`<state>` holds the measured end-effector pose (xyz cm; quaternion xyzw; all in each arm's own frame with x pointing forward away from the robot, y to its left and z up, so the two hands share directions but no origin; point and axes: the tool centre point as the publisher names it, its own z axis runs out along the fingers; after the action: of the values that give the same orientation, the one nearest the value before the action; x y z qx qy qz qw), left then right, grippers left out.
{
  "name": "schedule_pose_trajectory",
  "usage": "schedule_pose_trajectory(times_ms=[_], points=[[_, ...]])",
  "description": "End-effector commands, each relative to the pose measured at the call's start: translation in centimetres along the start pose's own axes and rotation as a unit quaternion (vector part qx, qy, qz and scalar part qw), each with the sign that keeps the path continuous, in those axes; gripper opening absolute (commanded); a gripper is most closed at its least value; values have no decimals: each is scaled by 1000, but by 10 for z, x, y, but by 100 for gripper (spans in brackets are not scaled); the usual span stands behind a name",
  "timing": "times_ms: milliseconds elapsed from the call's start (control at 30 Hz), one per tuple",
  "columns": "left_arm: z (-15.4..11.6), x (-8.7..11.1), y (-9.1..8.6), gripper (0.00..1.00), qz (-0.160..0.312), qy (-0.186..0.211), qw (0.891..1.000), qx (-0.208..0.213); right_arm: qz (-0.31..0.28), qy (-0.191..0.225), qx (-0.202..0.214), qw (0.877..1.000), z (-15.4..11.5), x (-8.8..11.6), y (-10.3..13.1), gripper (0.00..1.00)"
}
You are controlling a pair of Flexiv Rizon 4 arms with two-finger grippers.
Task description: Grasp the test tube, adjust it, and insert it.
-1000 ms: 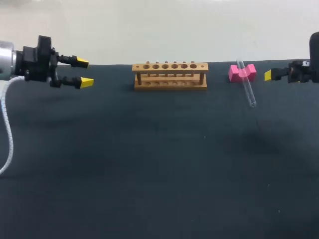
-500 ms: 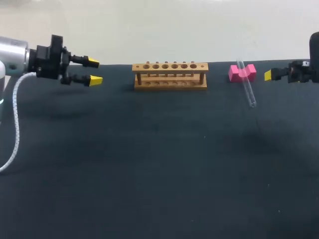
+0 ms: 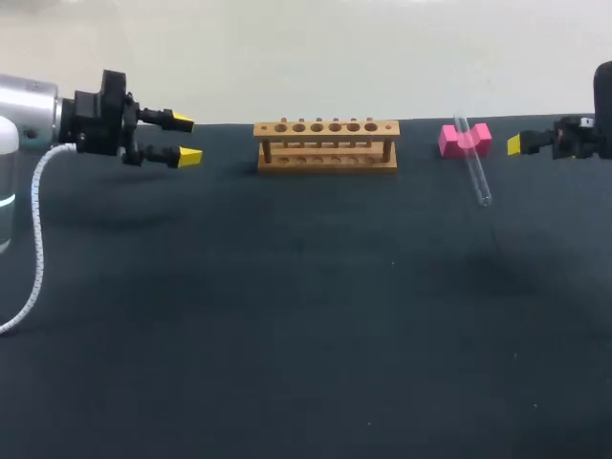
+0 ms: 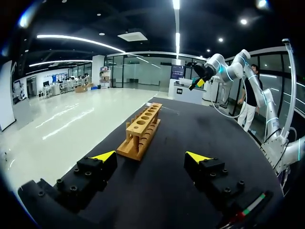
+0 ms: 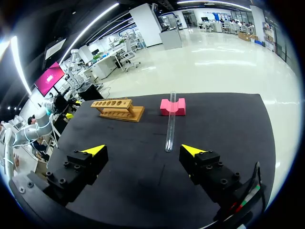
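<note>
Lighting is even and moderately bright from overhead, leaving the dark table [image 3: 306,335] matt and uniformly lit, marked only by faint, soft-edged shadows below the left arm [image 3: 38,115] and at the foot of the rack [image 3: 326,145], with thin bright highlights along the test tube [image 3: 473,164].

A matt dark cloth-like table [image 3: 306,316] holds a smooth, light wooden rack [image 3: 326,145]; right of the rack, a clear glossy test tube [image 3: 472,163] and a matt pink block [image 3: 465,140].

The head camera looks down from behind on the black table [image 3: 306,335]. The wrist cameras face inward from opposite ends, low; all share the pale wooden rack [image 3: 326,145].
</note>
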<state>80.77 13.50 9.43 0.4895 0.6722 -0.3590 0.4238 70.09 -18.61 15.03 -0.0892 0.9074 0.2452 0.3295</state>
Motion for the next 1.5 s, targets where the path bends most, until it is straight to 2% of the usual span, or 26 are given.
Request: schedule_pose_trajectory(times_ms=[33,433,700,900,1100,1500], points=[[-1,1,-4,100,1,-2,1000,-7,0,0,2,1000,0,0,1,100],[-1,1,-4,100,1,-2,1000,-7,0,0,2,1000,0,0,1,100],[-1,1,-4,100,1,-2,1000,-7,11,-37,74,996,24,0,4,100],[-1,1,-4,100,1,-2,1000,-7,-9,-59,133,989,43,-7,5,100],[-1,1,-4,100,1,-2,1000,-7,-39,-53,192,979,64,-14,6,100],[-1,1,-4,100,1,-2,1000,-7,-30,-46,294,954,94,-22,2,100]])
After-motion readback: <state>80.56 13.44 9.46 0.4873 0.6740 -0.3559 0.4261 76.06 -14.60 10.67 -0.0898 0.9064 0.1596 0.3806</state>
